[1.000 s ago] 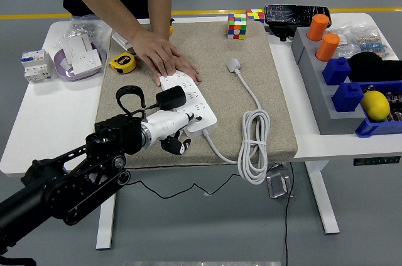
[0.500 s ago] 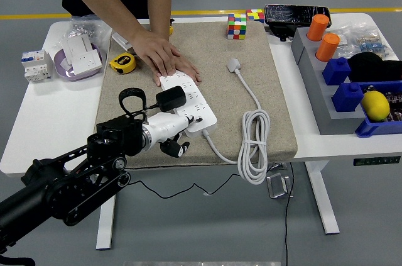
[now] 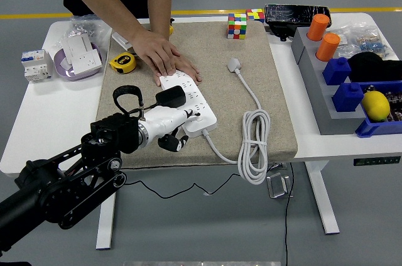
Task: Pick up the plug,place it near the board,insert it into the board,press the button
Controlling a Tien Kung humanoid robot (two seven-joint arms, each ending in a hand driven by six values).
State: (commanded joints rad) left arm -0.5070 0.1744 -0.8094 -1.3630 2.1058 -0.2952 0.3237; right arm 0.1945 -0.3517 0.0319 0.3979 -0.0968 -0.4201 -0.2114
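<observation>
Touching the board point(image 3: 189, 104), left robot hand point(image 3: 168, 126) reaches.

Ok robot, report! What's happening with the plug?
Left robot hand at power strip near end. Black plug sits in strip. Person's hand holds far end down. Right arm unseen.

Beige mat point(image 3: 207, 58), centre of white table point(image 3: 50, 121).
Yellow tape measure point(image 3: 122, 63), mat's 10 o'clock corner.
Two colour cubes point(image 3: 237, 26), 12 o'clock edge.
Purple bowl point(image 3: 63, 68) holding white sockets, 9 o'clock; white breaker point(image 3: 34, 65) just beside it.
Grey block point(image 3: 314, 90), 3 o'clock, bearing two orange cylinders point(image 3: 326, 46) and two blue blocks; lemon point(image 3: 375, 105) in blue bin beside it.
</observation>
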